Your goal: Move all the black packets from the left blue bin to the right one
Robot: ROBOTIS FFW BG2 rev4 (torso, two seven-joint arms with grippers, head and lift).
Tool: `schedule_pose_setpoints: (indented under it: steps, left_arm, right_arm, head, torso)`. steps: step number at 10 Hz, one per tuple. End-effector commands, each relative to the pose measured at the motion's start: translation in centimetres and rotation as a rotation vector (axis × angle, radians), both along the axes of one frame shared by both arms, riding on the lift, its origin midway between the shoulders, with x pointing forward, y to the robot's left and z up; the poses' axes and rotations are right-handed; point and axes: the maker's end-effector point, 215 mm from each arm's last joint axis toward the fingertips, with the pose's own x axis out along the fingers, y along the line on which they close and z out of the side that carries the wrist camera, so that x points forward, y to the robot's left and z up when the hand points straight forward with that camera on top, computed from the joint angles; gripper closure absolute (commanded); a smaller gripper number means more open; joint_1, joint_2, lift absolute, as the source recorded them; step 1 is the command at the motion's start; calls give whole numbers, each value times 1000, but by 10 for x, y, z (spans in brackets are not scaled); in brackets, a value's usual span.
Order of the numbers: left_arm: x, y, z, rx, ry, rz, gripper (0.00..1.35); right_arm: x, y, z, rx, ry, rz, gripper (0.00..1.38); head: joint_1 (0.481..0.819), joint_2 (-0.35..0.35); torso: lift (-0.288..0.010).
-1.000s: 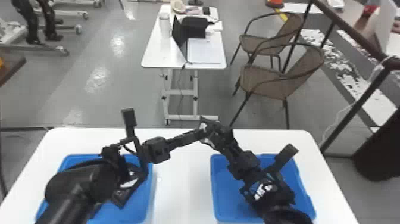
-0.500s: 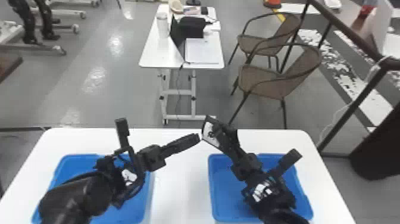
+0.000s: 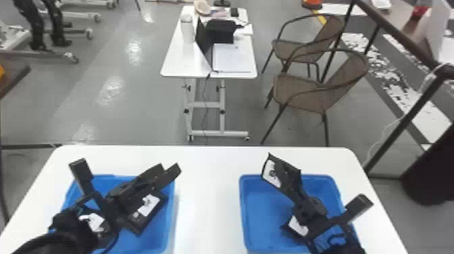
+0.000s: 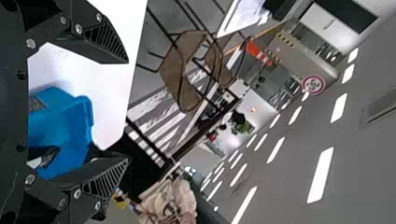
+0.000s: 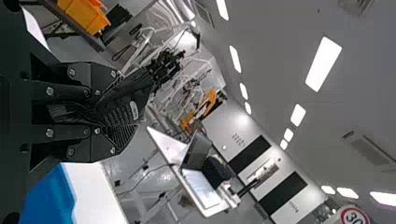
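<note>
Gripping a black packet (image 3: 279,175) — clenched between its fingers — the right gripper (image 3: 294,189) angles over the far left part of the right bin (image 3: 248,216). Another packet (image 3: 140,212) lies in the left bin (image 3: 170,216), partly hidden below the left gripper (image 3: 170,170). That one is released, its fingers wide apart with nothing between them. Both bins sit on the white table (image 3: 206,202) — well apart.
</note>
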Motion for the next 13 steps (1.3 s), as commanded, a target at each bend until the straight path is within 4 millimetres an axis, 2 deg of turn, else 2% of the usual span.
schedule_pose_setpoints:
  steps: [1,2,3,4,5,6,7,10,12,13]
  left_arm:
    - [-14,41,-2,25,-6,83,-2]
    - [-20,54,-5,21,-1,126,1]
    - [-21,55,-6,3,10,141,205]
    - [-22,52,-9,-5,26,138,323]
    - [-25,50,-16,-6,61,123,328]
    - [-30,57,-29,69,103,116,331]
    - [-39,74,-47,194,177,139,335]
    - [-67,145,-82,491,347,179,329]
    - [-78,168,-106,614,452,172,337]
    - [-70,167,-113,666,461,138,337]
  right_arm:
    - [-16,-16,-50,3,114,-34,1248]
    - [-20,-23,-73,5,173,-47,889]
    - [-20,-46,-81,-24,191,-96,404]
    - [-16,-68,-77,-51,179,-163,76]
    - [-12,-90,-61,-53,142,-212,78]
    - [-12,-103,-43,-42,101,-241,154]
    - [-13,-111,-24,-32,59,-258,190]
    - [-18,-121,9,-9,-9,-278,194]
    - [-16,-120,18,-7,-26,-273,194]
    - [-15,-120,19,-1,-28,-274,194]
  head:
    - [695,-35]
    - [695,-14]
    - [695,2]
    - [695,-3]
    - [695,-30]
    - [695,-55]
    - [695,-67]
    - [695,-49]
    - [695,1]
    - [695,18]
  torso:
    - [0]
    - [0]
    - [0]
    - [0]
    - [0]
    - [0]
    - [0]
    - [0]
    - [0]
    - [0]
